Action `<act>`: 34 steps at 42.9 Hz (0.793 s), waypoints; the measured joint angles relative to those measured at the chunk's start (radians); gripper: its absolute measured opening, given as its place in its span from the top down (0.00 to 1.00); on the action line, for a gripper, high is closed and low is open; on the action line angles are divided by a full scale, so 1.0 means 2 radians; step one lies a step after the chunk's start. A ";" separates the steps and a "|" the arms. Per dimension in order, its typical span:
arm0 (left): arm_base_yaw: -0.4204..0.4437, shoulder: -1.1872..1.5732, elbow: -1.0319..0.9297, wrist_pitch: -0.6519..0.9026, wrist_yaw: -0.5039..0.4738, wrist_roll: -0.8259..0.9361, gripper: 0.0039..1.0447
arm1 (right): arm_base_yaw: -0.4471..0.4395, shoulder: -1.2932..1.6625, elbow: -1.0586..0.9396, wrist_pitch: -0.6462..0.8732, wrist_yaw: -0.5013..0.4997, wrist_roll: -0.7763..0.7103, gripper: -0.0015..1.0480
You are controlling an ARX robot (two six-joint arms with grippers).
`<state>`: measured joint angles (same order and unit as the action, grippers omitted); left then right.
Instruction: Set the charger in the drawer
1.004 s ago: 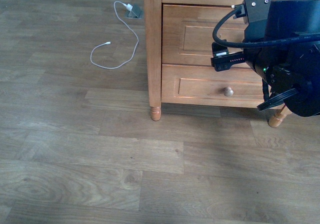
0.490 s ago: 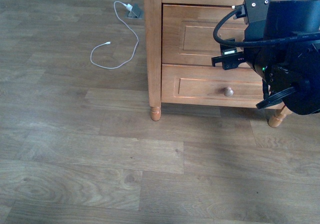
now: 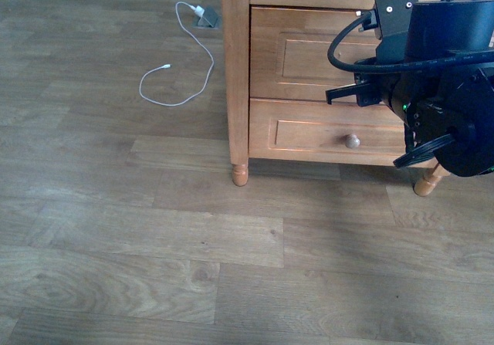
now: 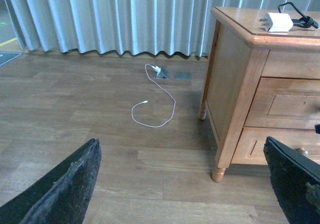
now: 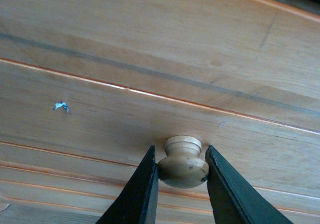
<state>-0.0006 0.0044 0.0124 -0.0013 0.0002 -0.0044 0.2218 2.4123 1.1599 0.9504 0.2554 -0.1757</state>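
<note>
A: What does the front view give you?

B: The right arm [image 3: 432,90] fills the upper right of the frame, parked against the drawer [image 3: 301,52]. It covers the drawer's handle, and its own claw is out of sight there. At centre right, the lower drawer [image 3: 309,133] shows its knob in the open.

A: And the right wrist view?

B: That one fills in the hidden part. The right gripper [image 5: 180,149] has a dark finger on each side of the round pale knob [image 5: 183,165]. The pads look pressed against it, so I would call it pinched. The drawer front sits flush and closed.

A: Where is the charger?

B: Only the left wrist view shows it. The charger [image 4: 278,21] lies on top of the nightstand [image 4: 235,83], near the front edge, with its black lead trailing off beside it. That puts it above the drawer whose knob is pinched.

A: And the left gripper?

B: The left gripper [image 4: 181,141] is spread wide over bare floor, well apart from the charger and the nightstand
</note>
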 joint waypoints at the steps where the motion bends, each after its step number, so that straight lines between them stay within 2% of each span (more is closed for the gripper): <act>1: 0.000 0.000 0.000 0.000 0.000 0.000 0.06 | 0.000 -0.001 -0.001 0.000 -0.001 0.000 0.78; 9: 0.000 0.000 0.000 0.000 0.000 0.000 0.06 | -0.004 -0.019 -0.026 0.000 -0.021 0.004 0.78; 25: 0.000 0.000 0.000 0.000 0.000 0.000 0.06 | -0.008 -0.111 -0.184 0.019 -0.068 0.030 0.79; 34: 0.000 0.000 0.000 0.000 0.000 0.000 0.06 | -0.027 -0.181 -0.293 0.023 -0.135 0.034 0.80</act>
<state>-0.0006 0.0044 0.0124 -0.0013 0.0002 -0.0044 0.1684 2.0499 0.5735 0.9970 -0.0147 -0.1081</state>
